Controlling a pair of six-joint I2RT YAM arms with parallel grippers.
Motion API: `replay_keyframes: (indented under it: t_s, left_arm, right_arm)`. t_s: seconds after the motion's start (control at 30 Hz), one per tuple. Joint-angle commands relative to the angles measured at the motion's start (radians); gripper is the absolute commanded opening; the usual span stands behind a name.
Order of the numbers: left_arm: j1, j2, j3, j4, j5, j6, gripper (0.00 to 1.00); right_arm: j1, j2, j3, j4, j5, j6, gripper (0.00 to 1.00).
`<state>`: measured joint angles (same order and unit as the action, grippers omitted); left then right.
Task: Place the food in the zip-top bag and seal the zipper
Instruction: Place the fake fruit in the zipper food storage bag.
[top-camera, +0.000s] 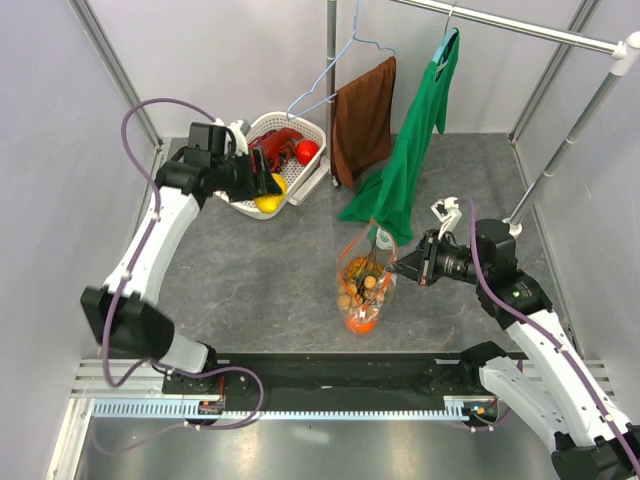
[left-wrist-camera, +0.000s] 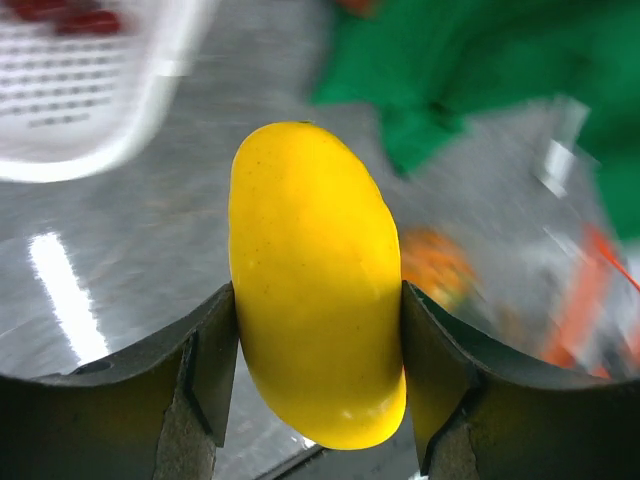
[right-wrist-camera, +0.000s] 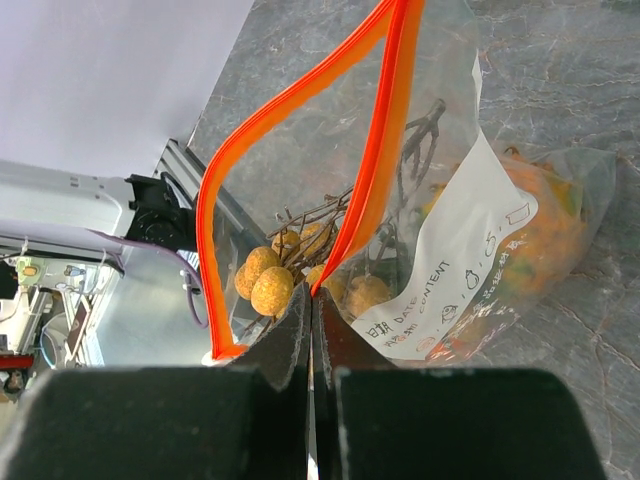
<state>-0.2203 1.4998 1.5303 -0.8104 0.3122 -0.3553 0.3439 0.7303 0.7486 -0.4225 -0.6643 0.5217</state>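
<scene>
Left claw (left-wrist-camera: 318, 300) clamps yellow fruit (left-wrist-camera: 315, 260). Right claw (right-wrist-camera: 311, 305) pinches bag (right-wrist-camera: 440, 130) at zipper (right-wrist-camera: 270, 110); mouth just ahead looks narrow, so fruit could snag, yank rim free.

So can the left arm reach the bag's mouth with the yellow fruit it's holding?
Probably yes: the right gripper pinches the zipper, the zip-top bag gapes open, and only bare table lies between. The green shirt hanging nearby may crowd it.

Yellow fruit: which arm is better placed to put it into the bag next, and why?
Left. The left gripper grips the yellow fruit; the right gripper is shut on the zipper, holding open the mouth of the zip-top bag.
</scene>
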Motion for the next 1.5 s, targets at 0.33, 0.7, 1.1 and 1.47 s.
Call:
replay_keyframes:
  t_s: [0.33,0.7,1.1,1.47]
  left_arm:
    - [-0.586,-0.208,-0.055,0.115,0.103,0.110,0.29]
    - [-0.711,0.035,0.031,0.113,-0.147,-0.004,0.33]
    - [-0.800,0.123,0.053,0.094,-0.389,0.054,0.69]
    - [-0.726,-0.114,0.056,0.059,-0.101,0.355,1.00]
  right_arm:
    - [-0.002,-0.015,0.005,0.071,-0.011,0.046,0.00]
    - [-0.002,-0.035,0.018,0.087,-0.032,0.043,0.00]
    - [-0.002,-0.057,0.023,0.097,-0.028,0.054,0.00]
    - [-0.002,-0.052,0.009,0.096,-0.040,0.044,0.00]
